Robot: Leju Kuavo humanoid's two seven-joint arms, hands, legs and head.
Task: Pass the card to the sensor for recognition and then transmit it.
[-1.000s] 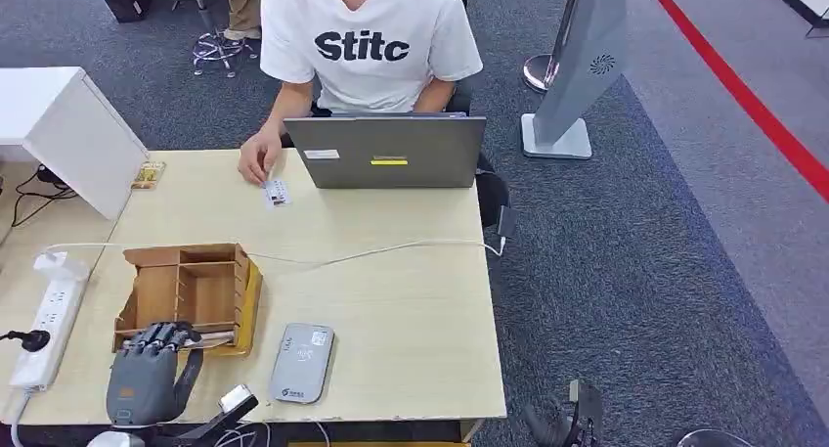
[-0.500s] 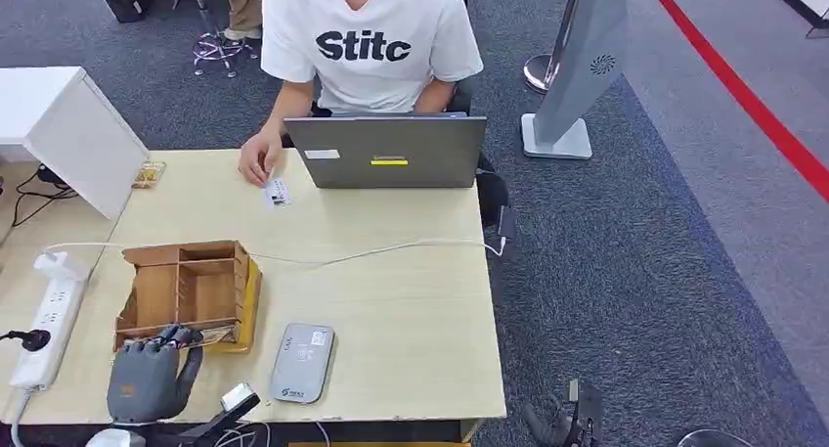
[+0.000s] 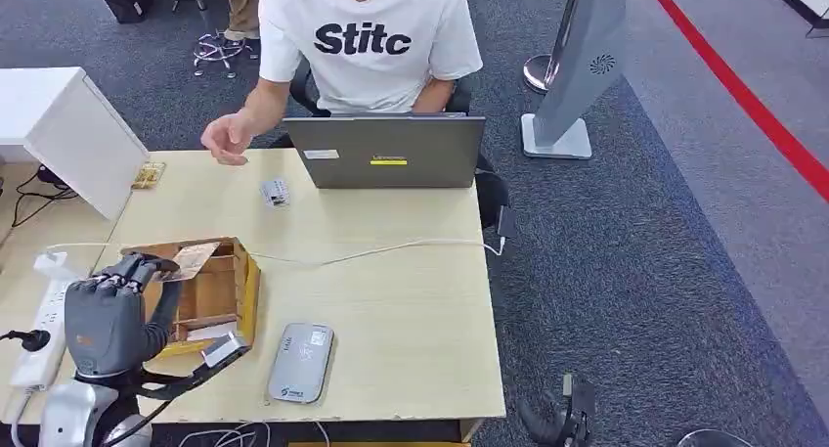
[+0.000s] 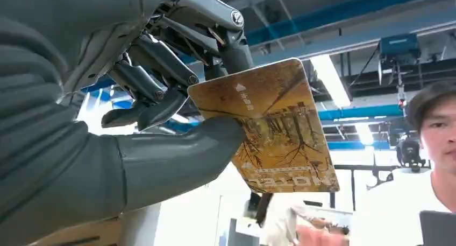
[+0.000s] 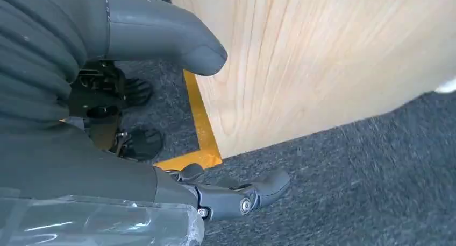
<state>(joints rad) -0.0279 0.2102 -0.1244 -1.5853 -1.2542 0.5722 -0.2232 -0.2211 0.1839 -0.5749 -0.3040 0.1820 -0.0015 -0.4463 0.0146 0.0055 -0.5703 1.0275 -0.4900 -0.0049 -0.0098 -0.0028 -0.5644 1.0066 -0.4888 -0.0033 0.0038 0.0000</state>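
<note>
Card (image 4: 269, 133) — golden-brown, tree-and-building print, "HOTEL" legible along one edge; pinched between thumb and fingers of the left hand (image 3: 108, 305), raised above the wooden organiser (image 3: 210, 290) near the tabletop's left edge. Sensor (image 3: 301, 362) — grey pad, flat by the front edge. Right hand (image 5: 161, 117): fingers apart, holding nothing, hanging beside the table's side over carpet (image 5: 349, 170). Laptop (image 3: 386, 152) at the far edge; person (image 3: 370, 41) behind it, shirt reading "Stitc". Light wood table (image 3: 391, 300); blue-grey carpet with a red stripe (image 3: 743, 95).
</note>
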